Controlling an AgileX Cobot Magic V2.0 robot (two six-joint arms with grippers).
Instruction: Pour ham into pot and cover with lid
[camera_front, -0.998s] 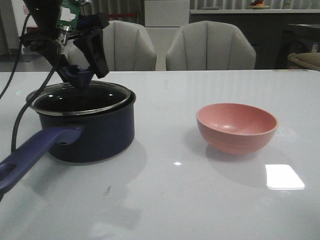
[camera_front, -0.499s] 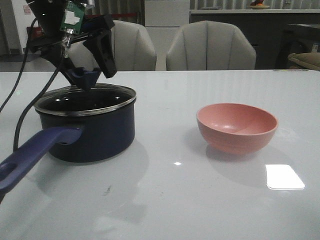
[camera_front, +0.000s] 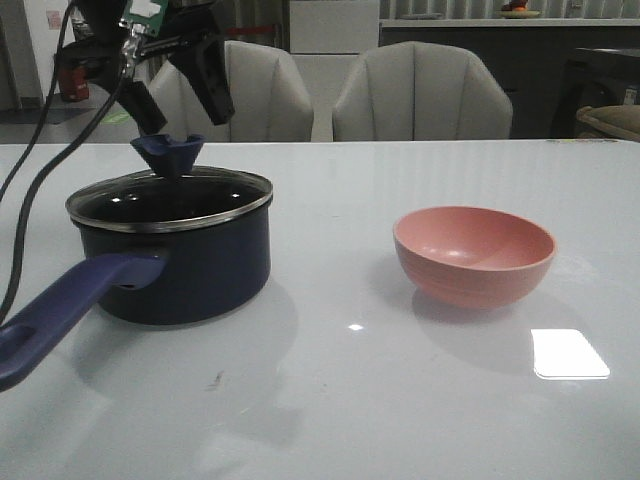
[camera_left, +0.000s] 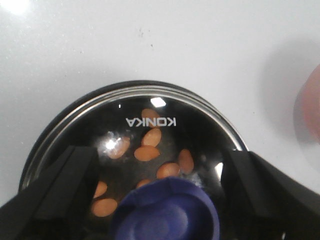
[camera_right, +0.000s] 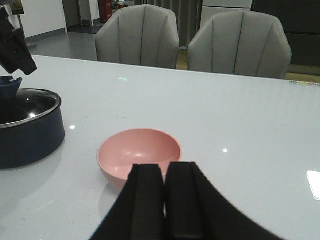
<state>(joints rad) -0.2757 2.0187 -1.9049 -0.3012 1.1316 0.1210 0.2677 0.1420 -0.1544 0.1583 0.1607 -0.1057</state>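
The lid (camera_front: 170, 198) sits level on the pot (camera_front: 175, 260), its metal rim seated all round. The pot stands on the table (camera_front: 330, 400) at the robot's left, handle (camera_front: 70, 310) pointing toward the camera. Ham (camera_left: 147, 152) lies inside the pot, visible through the glass as several orange chunks. The left gripper (camera_front: 170, 95) hangs above the knob (camera_front: 168, 152), fingers spread wide to either side and clear of it. The right gripper (camera_right: 164, 195) is clenched, fingers pressed together, holding nothing, near the bowl (camera_front: 473, 255), which stands well apart from the pot
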